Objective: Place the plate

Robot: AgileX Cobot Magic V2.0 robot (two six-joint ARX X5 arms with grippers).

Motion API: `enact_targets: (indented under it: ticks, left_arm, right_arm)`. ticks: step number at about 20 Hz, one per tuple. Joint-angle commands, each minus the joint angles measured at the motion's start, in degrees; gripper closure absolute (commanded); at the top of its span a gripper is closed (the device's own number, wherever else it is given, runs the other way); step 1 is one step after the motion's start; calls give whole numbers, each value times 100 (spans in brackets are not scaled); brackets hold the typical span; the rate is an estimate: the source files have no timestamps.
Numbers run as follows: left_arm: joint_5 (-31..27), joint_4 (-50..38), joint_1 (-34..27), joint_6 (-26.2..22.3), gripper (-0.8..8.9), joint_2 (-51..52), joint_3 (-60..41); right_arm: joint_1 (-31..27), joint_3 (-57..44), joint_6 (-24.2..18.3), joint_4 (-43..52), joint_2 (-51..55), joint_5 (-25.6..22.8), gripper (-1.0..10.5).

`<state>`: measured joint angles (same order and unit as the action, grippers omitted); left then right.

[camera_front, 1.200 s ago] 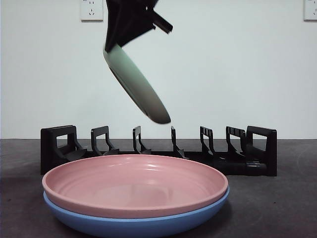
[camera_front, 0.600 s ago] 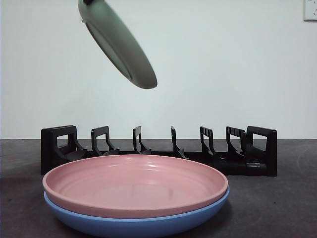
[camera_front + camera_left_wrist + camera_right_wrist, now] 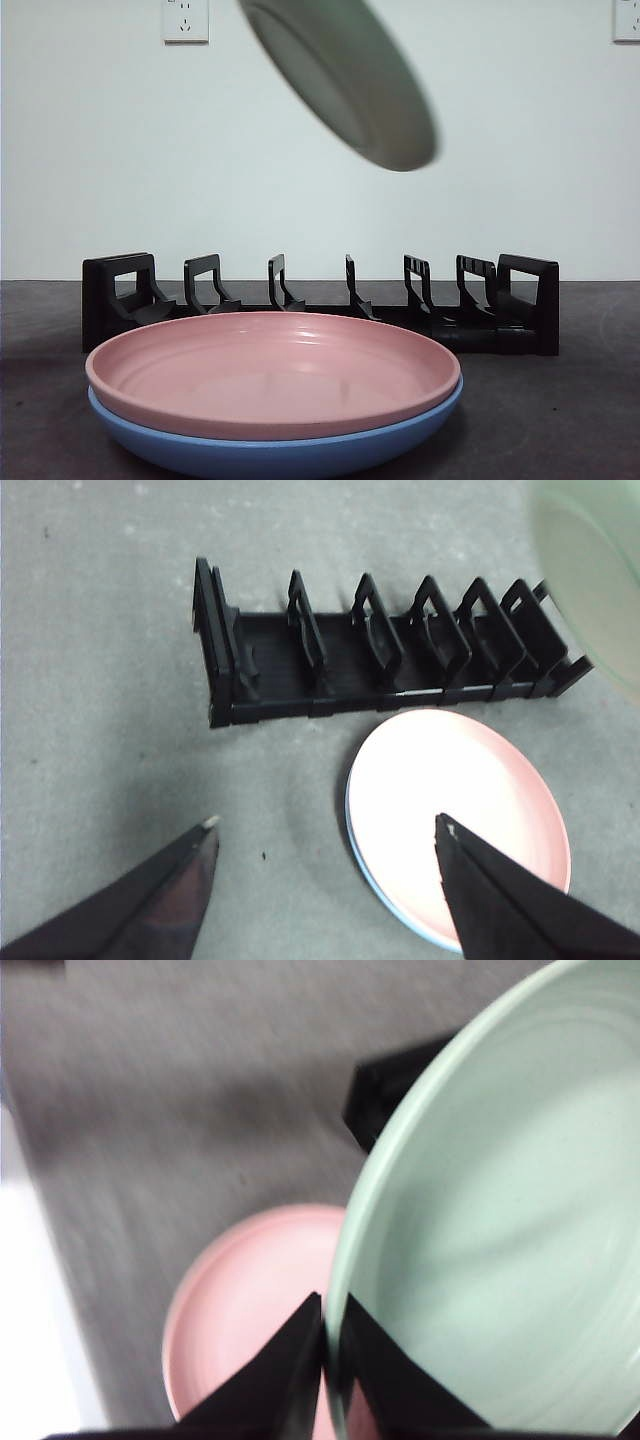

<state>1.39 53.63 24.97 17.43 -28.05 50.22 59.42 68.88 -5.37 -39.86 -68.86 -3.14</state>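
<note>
Pale green, the plate is hanging tilted in the air, high above the black rack and the pink plate stacked on a blue plate. The right gripper is pinching its rim, one finger on each face. The left gripper is hovering with jaws spread, holding nothing.

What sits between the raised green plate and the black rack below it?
Nothing: in the front view only bare wall shows between the green plate, held by the right end effector, and the rack.
</note>
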Motion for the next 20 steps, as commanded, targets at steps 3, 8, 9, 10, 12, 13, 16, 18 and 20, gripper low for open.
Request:
enact_targets:
  ticks: [3, 8, 9, 10, 12, 13, 16, 18, 20]
  left_arm:
    - [-20, -251, 11, 170, 469, -9, 94]
    - [-20, -254, 11, 280, 469, -9, 94]
    - [-20, -256, 11, 280, 469, -9, 94]
    - [-20, -256, 11, 280, 469, -9, 94]
    - [-20, -254, 11, 280, 469, -9, 94]
    - [-20, -254, 11, 280, 469, -9, 94]
    - [-20, -256, 11, 280, 469, -9, 94]
    - [-20, -256, 11, 278, 469, -9, 94]
    - [-20, -260, 11, 275, 469, -9, 94]
  right_arm:
    - [573, -433, -621, -446, 533, -713, 934]
    - [1290, -433, -1370, -778, 354, -789, 934]
    - [1386, -433, -1495, -780, 267, -789, 934]
    - [1471, -433, -1604, -780, 129, -789, 934]
    - [1545, -433, -1762, -778, -192, -787, 934]
    - [1545, -433, -1847, -782, -396, -787, 934]
    - [1545, -433, -2094, -776, -988, -787, 934]
    - [1545, -433, -2127, -774, -1298, -728, 933]
    - [1545, -433, -2153, -778, -1521, -675, 933]
